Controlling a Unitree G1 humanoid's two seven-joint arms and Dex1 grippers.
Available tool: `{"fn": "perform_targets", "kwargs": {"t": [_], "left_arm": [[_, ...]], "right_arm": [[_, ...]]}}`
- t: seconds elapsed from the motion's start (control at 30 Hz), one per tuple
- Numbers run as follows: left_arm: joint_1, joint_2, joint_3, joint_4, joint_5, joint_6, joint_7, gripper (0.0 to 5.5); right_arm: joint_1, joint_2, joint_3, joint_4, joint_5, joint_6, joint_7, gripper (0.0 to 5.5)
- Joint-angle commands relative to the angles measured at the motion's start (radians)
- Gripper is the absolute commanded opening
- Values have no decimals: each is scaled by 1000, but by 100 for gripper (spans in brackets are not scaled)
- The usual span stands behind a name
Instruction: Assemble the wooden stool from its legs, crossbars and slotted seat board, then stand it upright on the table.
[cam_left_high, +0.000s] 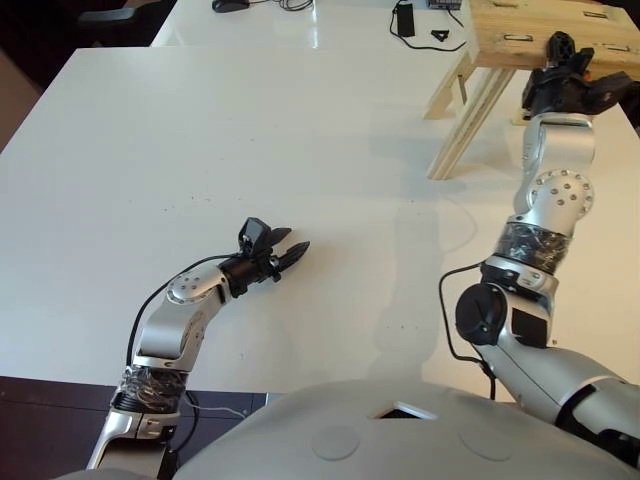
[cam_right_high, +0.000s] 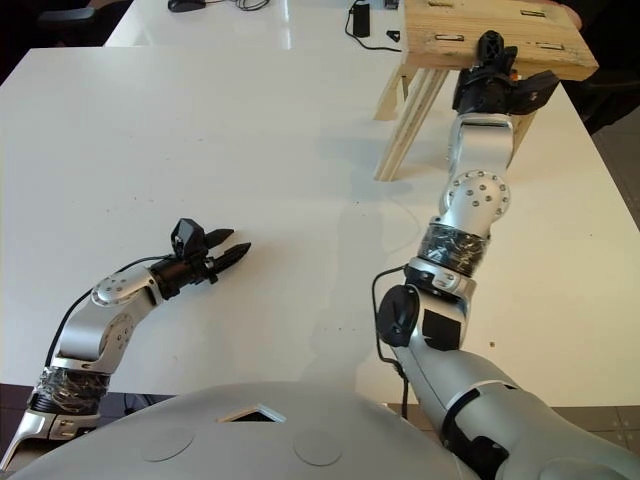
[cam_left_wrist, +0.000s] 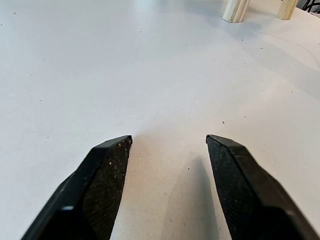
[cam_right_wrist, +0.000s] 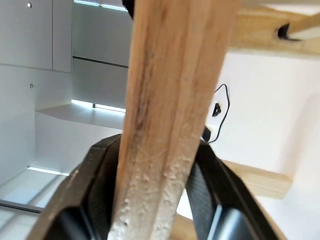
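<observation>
- stool (cam_right_high: 490, 40) stands upright at far right of table (cam_left_high: 200, 150)
- right gripper (cam_right_high: 497, 88) has the edge of the seat (cam_right_high: 440, 25) board between its fingers
- left gripper (cam_left_high: 293, 250) spread, nothing in it, low over table at near left, well apart from stool

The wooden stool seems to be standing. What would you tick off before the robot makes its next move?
1. Stool upright on the table, seat board on top: ok.
2. All feet flat on the table: cannot tell; the far ones are hidden.
3. Right pincer around the seat board's edge: ok; the wood fills the gap between its fingers.
4. Left pincer out of the way: ok; it is open, empty, low over the table and well apart from the stool.
5. Joints fully seated in the slots: cannot tell.
</observation>
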Motion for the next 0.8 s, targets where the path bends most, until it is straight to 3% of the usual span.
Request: {"fn": "perform_targets", "kwargs": {"t": [0.03, 0.1, 0.37, 0.8], "left_arm": [[30, 1, -4, 30, 28, 50, 24, 276], [33, -4, -7, 30, 31, 49, 27, 276], [48, -11, 2, 16, 17, 59, 28, 276], [58, -12, 14, 3, 15, 73, 18, 276]], "right_arm": [[58, 15, -18, 38, 11, 47, -11, 285], [63, 20, -19, 16, 36, 70, -1, 316], [191, -41, -16, -84, 94, 212, 82, 316], [205, -41, -83, -253, 529, 297, 206, 316]]}}
